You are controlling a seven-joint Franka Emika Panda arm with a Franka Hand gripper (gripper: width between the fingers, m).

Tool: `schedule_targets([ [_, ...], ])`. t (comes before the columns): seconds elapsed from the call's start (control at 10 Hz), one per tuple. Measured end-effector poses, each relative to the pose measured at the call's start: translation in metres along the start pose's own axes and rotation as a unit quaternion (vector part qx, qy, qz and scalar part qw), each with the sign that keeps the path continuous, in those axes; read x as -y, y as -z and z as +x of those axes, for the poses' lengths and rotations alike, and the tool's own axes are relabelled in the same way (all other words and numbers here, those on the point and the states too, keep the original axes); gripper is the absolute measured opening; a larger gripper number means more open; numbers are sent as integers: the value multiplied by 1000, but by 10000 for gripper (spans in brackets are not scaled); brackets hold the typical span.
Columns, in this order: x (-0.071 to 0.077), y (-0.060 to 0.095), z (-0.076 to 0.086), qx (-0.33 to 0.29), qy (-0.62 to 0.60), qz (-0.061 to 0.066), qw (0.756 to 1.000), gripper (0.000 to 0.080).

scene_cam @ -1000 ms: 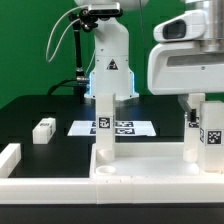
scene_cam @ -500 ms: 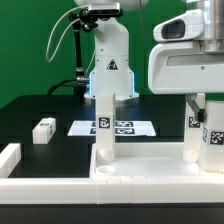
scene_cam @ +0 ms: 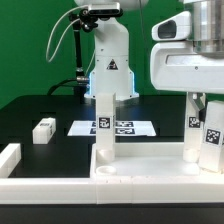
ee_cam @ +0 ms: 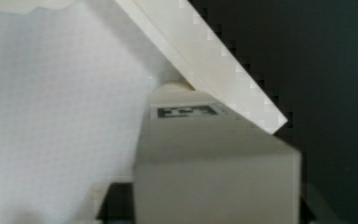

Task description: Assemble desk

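The white desk tabletop (scene_cam: pixel 130 170) lies at the front with its raised rims up. One square leg (scene_cam: pixel 105 125) stands upright in its corner on the exterior view's left. At the exterior view's right, a second leg (scene_cam: pixel 193 128) stands behind a tagged leg (scene_cam: pixel 211 138). My gripper (scene_cam: pixel 203 104) is shut on the tagged leg from above and holds it slightly tilted over the right corner. In the wrist view the held leg (ee_cam: pixel 211 170) fills the gap in my gripper (ee_cam: pixel 211 205), beside the tabletop (ee_cam: pixel 51 110). Another leg (scene_cam: pixel 43 130) lies loose on the black table.
The marker board (scene_cam: pixel 125 127) lies flat behind the tabletop, in front of the robot base (scene_cam: pixel 110 70). A low white rail (scene_cam: pixel 9 158) borders the table at the exterior view's left.
The held leg at the right has shifted slightly and now leans a little. The other parts have not moved.
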State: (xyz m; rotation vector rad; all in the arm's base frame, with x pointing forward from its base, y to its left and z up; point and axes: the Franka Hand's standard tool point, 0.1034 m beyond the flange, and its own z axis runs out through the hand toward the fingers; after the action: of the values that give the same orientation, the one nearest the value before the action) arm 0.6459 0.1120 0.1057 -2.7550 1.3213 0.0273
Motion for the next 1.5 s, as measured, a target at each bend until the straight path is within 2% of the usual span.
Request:
schedule_targets([
  [0.2, -5, -1, 6, 1, -159, 13, 987, 296],
  [0.3, -4, -2, 6, 7, -259, 21, 966, 296],
  [0.5, -9, -2, 5, 15, -400, 53, 915, 297],
  [0.6, -10, -2, 4, 16, -428, 56, 902, 297],
  [0.7, -10, -2, 4, 16, -431, 56, 900, 302],
  [0.8, -10, -3, 3, 16, -426, 55, 903, 302],
  [0.9, -10, -3, 3, 15, -408, 55, 911, 529],
  [1.0, -7, -4, 0, 10, -336, 56, 940, 529],
  [1.1, -5, -7, -2, 4, -256, 58, 965, 622],
  [1.2, -2, -9, -11, 1, -175, 54, 983, 622],
  [1.3, 2, -10, -20, -5, -141, 50, 989, 645],
  [1.5, -2, -10, -15, -10, -70, 48, 996, 649],
])
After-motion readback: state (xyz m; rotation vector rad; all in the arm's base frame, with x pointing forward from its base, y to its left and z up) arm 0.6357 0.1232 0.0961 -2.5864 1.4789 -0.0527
